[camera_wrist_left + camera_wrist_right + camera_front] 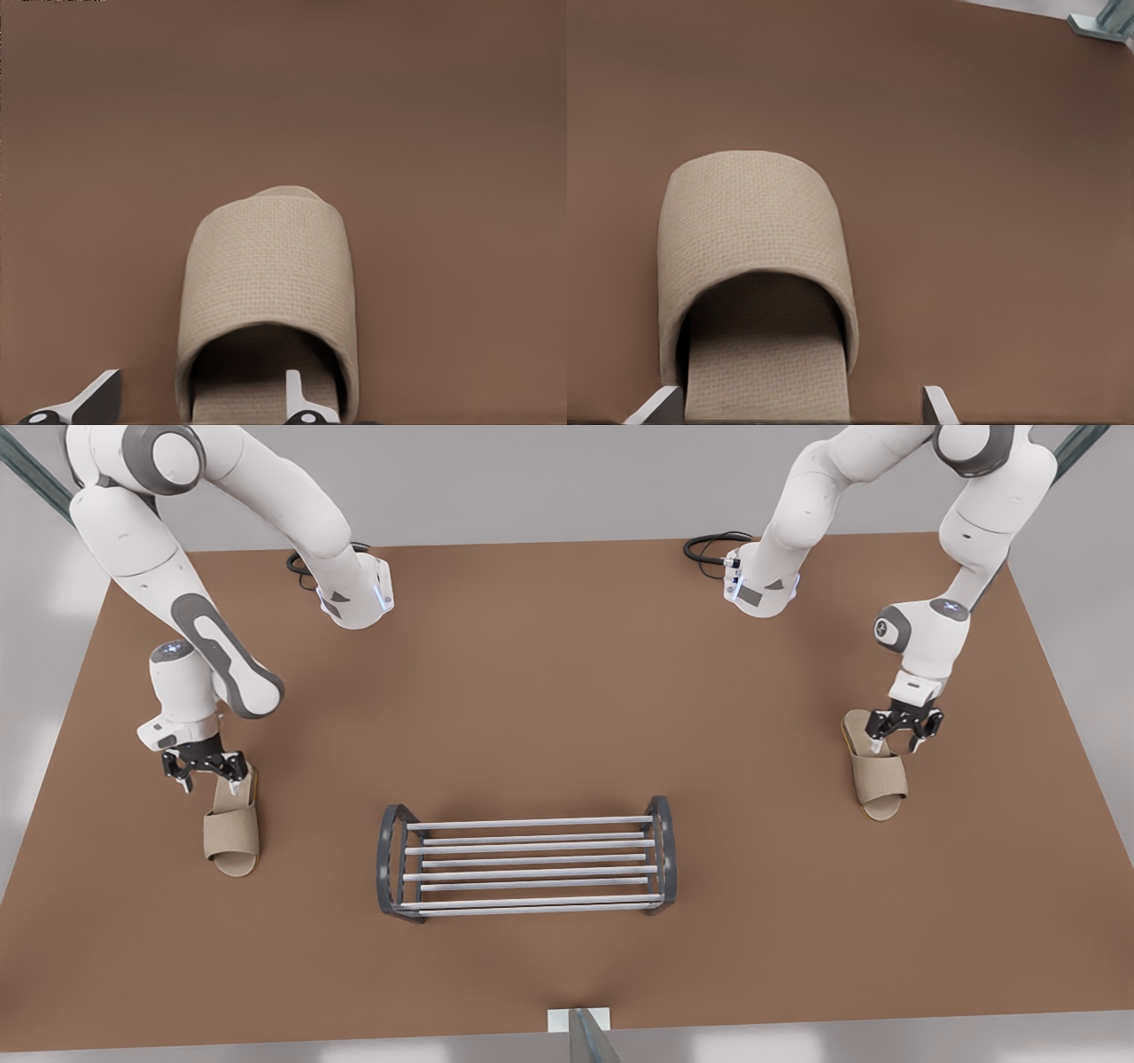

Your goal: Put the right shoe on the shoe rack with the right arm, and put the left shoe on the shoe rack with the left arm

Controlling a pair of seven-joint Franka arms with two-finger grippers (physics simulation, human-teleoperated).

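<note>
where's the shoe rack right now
The shoe rack stands on the brown table at the front view's lower middle, between the two slippers and apart from both.

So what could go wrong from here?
The open left gripper has one finger over the insole of its beige woven slipper and one outside, so it may pinch just one edge, and the slipper could twist or drop. The open right gripper sits off-centre over the other beige slipper; same worry. The low rack of silver bars with dark arched ends has gaps a slipper might tilt into.
</note>
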